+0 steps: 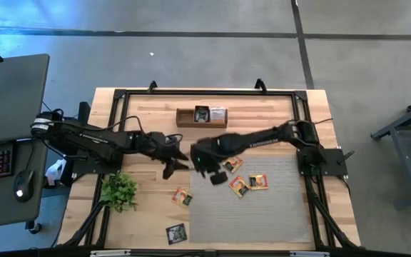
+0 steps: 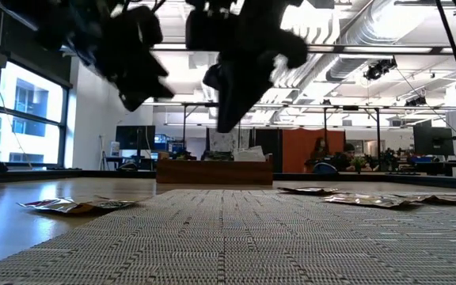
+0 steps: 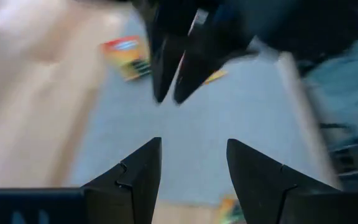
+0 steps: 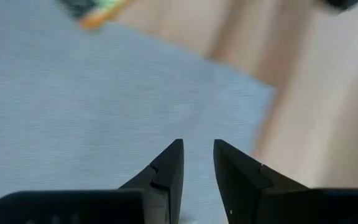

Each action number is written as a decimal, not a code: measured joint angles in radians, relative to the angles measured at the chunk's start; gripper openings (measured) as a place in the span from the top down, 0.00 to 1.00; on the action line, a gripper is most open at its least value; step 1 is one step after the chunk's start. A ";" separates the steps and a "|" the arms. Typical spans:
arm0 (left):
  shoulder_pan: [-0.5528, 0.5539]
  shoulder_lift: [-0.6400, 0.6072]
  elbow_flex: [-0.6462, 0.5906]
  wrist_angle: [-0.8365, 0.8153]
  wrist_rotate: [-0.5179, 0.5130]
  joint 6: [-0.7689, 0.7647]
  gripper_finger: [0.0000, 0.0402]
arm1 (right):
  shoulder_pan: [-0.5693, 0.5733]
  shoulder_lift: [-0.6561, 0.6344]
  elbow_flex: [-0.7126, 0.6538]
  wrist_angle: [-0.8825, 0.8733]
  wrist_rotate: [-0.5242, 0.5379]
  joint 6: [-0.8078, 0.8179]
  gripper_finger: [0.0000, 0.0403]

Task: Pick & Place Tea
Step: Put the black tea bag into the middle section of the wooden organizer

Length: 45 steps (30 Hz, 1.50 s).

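Note:
Several tea sachets lie flat on the grey mat (image 1: 262, 207): orange-yellow ones (image 1: 239, 186) (image 1: 257, 181) (image 1: 232, 165). Another sachet (image 1: 183, 197) lies at the mat's left edge, and a dark one (image 1: 176, 232) rests on the wood near the front. More sachets stand in the wooden box (image 1: 200, 116) at the far side. My right gripper (image 1: 203, 165) (image 4: 197, 163) hovers open above the mat's far left corner, nothing between its fingers. My left gripper (image 1: 175, 163) (image 3: 191, 163) hangs open just left of it, facing the right gripper's fingers (image 3: 166, 68).
A green plant (image 1: 120, 191) stands at the table's near left. A black frame (image 1: 120, 100) runs round the tabletop. In the low view the sachets (image 2: 77, 205) (image 2: 370, 200) lie flat on the table, with both grippers (image 2: 137, 75) (image 2: 232, 99) above it.

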 joint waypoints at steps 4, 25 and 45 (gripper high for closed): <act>-0.087 0.022 -0.001 0.120 0.052 -0.047 0.55 | 0.073 0.000 -0.006 -0.057 -0.011 0.139 0.79; -0.641 0.400 0.214 0.080 -0.275 -0.083 0.55 | 0.368 -0.005 -0.306 0.745 0.103 0.187 0.79; -0.594 0.583 0.354 -0.129 -0.166 -0.038 0.55 | 0.293 -0.005 -0.412 0.931 0.129 0.272 0.79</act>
